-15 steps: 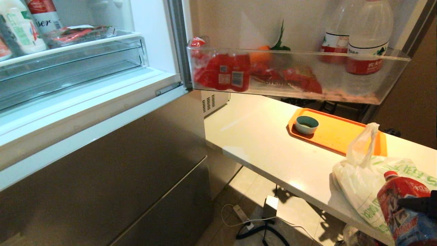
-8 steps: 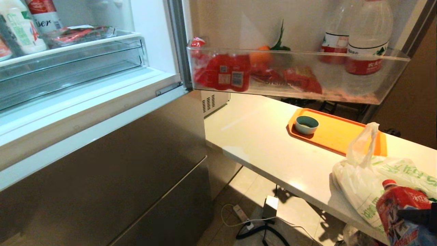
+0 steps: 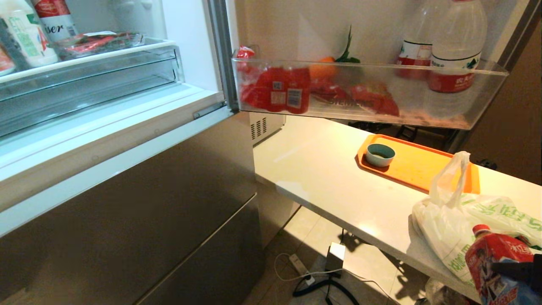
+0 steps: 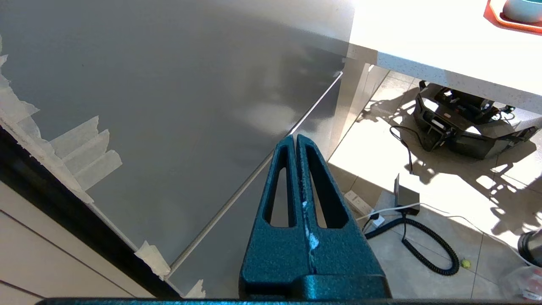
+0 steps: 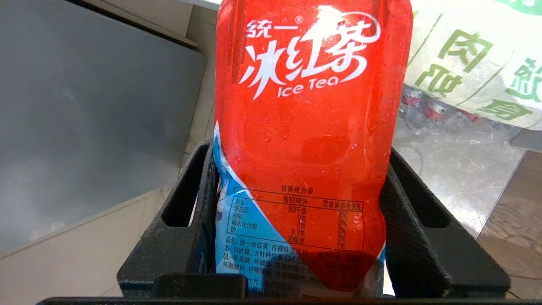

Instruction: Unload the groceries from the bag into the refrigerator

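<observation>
At the near end of the bench [image 3: 338, 186], beside the bag [image 3: 444, 233], the right gripper [image 5: 296, 178] has its jaws clamped on the ice tea bottle's [image 3: 495, 262] lower body, long axis near upright, red cap tilted toward the refrigerator [image 3: 127, 190]; the left gripper's [image 4: 296, 142] jaws are pressed together.

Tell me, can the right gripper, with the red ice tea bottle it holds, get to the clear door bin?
Probably yes. The right gripper grips the red ice tea bottle low beside the bag; the clear door bin stands open-topped above, with nothing between.

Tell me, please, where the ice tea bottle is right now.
The ice tea bottle sits low on the head view's right, clamped in the right gripper, just in front of the bag.
</observation>
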Motion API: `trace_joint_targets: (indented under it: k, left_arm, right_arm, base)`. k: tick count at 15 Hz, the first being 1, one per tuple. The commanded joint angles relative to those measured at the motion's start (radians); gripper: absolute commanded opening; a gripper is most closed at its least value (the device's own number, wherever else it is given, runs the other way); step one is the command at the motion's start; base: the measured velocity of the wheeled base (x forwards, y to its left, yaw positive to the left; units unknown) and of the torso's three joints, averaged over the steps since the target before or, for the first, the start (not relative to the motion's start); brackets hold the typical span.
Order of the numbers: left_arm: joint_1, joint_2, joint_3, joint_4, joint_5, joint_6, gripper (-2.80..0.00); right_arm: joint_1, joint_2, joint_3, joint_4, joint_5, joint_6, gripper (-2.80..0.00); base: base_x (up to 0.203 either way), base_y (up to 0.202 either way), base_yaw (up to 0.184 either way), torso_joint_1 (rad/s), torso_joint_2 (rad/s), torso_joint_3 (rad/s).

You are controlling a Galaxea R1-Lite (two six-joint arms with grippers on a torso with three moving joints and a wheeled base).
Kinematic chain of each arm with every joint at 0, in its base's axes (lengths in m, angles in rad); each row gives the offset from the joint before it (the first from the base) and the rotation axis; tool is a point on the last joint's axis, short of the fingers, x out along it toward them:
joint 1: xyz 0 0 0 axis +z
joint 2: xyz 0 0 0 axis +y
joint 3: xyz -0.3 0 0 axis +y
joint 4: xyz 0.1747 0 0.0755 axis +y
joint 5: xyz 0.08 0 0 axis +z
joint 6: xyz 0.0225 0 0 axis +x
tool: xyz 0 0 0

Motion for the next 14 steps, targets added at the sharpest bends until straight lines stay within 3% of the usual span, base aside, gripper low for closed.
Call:
trace_joint_targets:
  k: [1, 5, 14]
  left_arm:
    - [0.001, 0.0, 0.0, 0.0, 0.0, 0.001, -2.8]
    - [0.001, 0.0, 0.0, 0.001, 0.0, -0.001, -2.8]
    - [-0.001, 0.0, 0.0, 0.0, 0.0, 0.0, -2.8]
  right_arm:
    - [0.004, 0.005, 0.003, 0.001, 0.002, 0.002, -2.8]
    - [0.004, 0.006, 0.001, 0.002, 0.002, 0.002, -2.8]
    - [0.035, 0.006, 0.032, 0.001, 0.002, -0.036, -2.8]
  base:
    - [0.0, 0.0, 0.0, 0.0, 0.0, 0.0]
    - [-0.003, 0.001, 0.043, 0.002, 0.0, 0.001]
    - [0.002, -0.008, 0.174, 0.002, 0.0, 0.002]
